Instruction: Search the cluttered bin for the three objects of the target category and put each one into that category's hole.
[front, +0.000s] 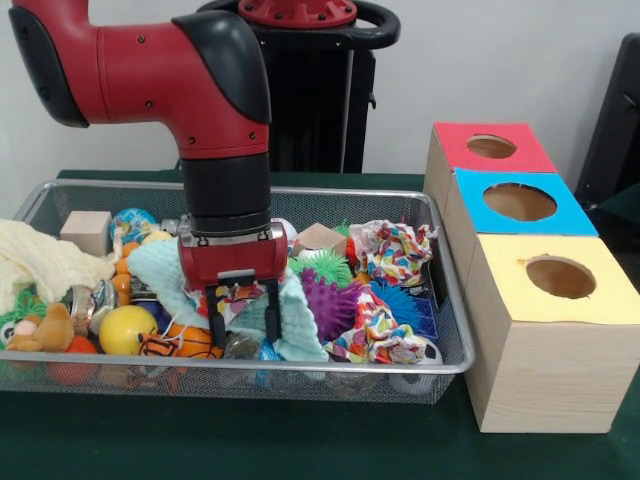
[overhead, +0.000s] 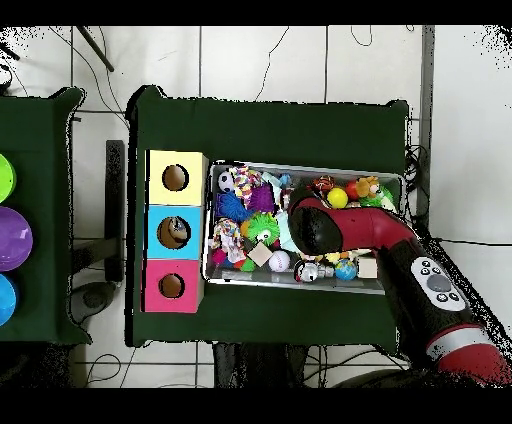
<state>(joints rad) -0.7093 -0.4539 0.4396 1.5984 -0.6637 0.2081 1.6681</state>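
Gripper (front: 243, 305) is down in the wire bin (front: 440, 365), fingers (front: 272, 301) spread apart and released, straddling a colourful scrap without clamping it. The light-blue cloth (front: 290, 325) lies touching the fingers, an orange basketball (front: 180, 343) just beside them. The three-hole box (front: 545, 300) sits on the desk (front: 300, 440) beside the bin.

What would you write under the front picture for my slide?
Red arm's end effector lowered, open, into a wire bin of toys, beside three boxes with holes.
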